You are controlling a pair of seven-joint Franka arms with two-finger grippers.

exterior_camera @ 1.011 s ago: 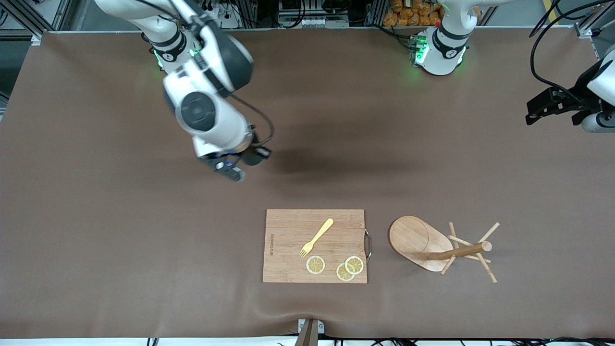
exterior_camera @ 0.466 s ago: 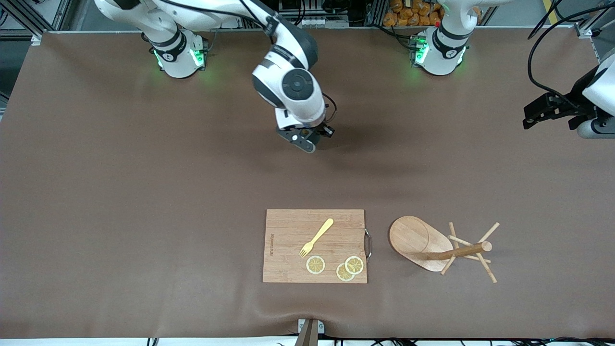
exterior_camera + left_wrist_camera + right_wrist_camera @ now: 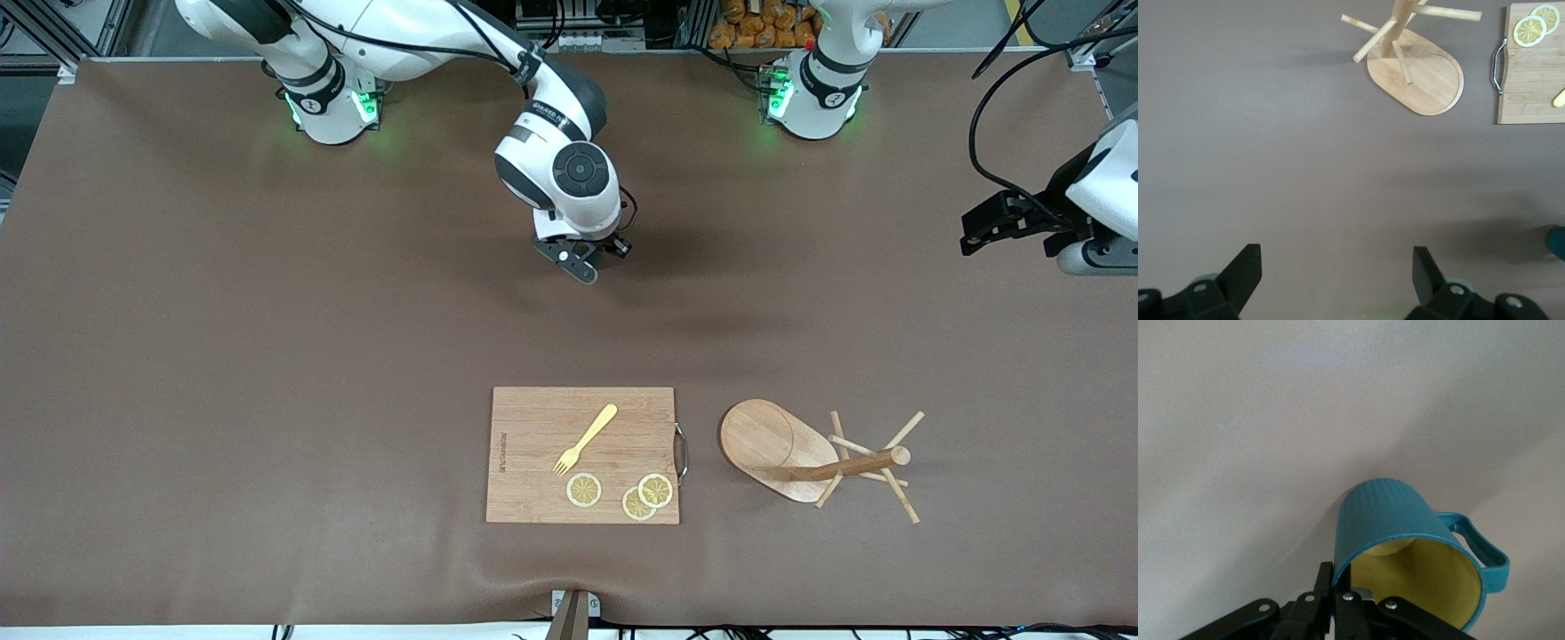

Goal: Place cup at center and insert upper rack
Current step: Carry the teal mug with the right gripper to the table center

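Counting for you: one teal cup, yellow inside, pinched at its rim by the right gripper over bare desk; one upright wooden rack beside one cutting board bearing one fork and three lemon slices. Left gripper waits, jaws wide.

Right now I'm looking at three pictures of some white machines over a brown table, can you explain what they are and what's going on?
These are two robot arms, each ending in a two-finger gripper. One picture looks down from a high camera facing them; the other two come from cameras on their wrists. The right gripper hangs over the middle of the table, shut on the rim of a teal cup. The left gripper waits open at its end. On the table lie a wooden mug tree and, beside it, a cutting board with a yellow fork and lemon slices.
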